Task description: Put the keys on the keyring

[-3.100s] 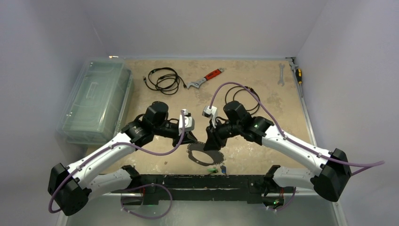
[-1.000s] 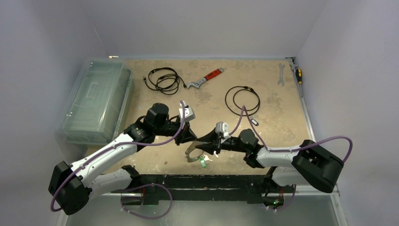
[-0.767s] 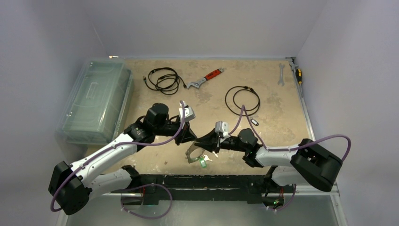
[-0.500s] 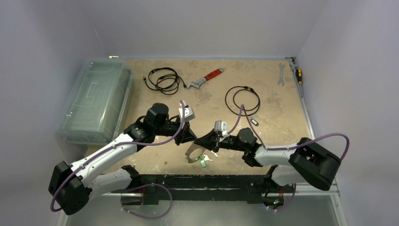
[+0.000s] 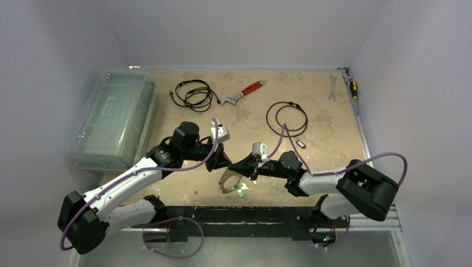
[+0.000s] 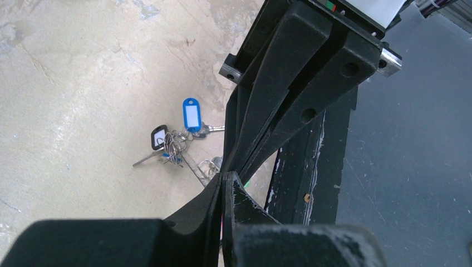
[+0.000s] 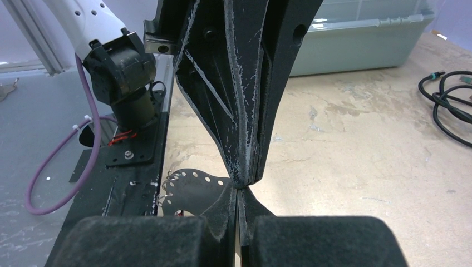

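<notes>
Keyring (image 7: 192, 194) mostly behind the right gripper (image 7: 241, 186) (only a perforated edge visible)

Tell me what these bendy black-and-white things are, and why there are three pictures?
They are two robot arms fixed to a table. One picture looks down from above; the other two come from cameras on each wrist. Each arm ends in two pinching fingers, called the end effector. The left end effector and the right end effector are both pinched shut. The right one seems to grip the edge of the big grey keyring; what the left one grips, I cannot tell. Little keys with coloured tags lie nearby. Further back are black cables, a red-handled wrench and a clear box.
</notes>
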Tool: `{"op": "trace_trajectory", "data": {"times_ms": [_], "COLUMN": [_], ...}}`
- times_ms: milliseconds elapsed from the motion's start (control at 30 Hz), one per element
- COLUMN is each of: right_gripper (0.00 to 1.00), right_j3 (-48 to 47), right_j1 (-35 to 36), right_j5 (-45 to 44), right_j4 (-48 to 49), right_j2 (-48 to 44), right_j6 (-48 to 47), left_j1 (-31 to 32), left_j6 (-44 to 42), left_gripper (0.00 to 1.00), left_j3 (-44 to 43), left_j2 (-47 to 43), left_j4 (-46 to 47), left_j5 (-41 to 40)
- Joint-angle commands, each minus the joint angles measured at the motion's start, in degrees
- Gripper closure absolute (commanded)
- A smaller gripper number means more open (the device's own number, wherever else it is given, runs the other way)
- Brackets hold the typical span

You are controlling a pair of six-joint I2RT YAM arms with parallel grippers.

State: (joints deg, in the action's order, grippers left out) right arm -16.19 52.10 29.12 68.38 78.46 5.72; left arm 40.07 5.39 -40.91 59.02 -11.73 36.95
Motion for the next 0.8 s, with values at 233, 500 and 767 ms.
{"op": "trace_trajectory", "data": {"times_ms": [233, 500, 767], "right_gripper": [1.0, 1.0, 1.0], "right_j3": [3.08, 4.56, 4.5], "right_j1": [1.22, 1.25, 1.34], "right_j5": [0.08, 0.49, -0.52], "right_j4": [16.77, 18.2, 13.12], "right_j2": [1.31, 0.15, -4.85], "right_j6": [0.0, 0.43, 0.55], "left_j1": [0.1, 0.15, 0.16], "left_j6": [1.45, 1.37, -0.13], "left_gripper": [1.0, 0.73, 0.53], "left_j3": [-1.9, -2.44, -2.99], "left_j2": [-1.54, -2.17, -9.07], "left_j4": [4.61, 3.91, 4.18], "left_j5": [1.96, 3.96, 3.82]}}
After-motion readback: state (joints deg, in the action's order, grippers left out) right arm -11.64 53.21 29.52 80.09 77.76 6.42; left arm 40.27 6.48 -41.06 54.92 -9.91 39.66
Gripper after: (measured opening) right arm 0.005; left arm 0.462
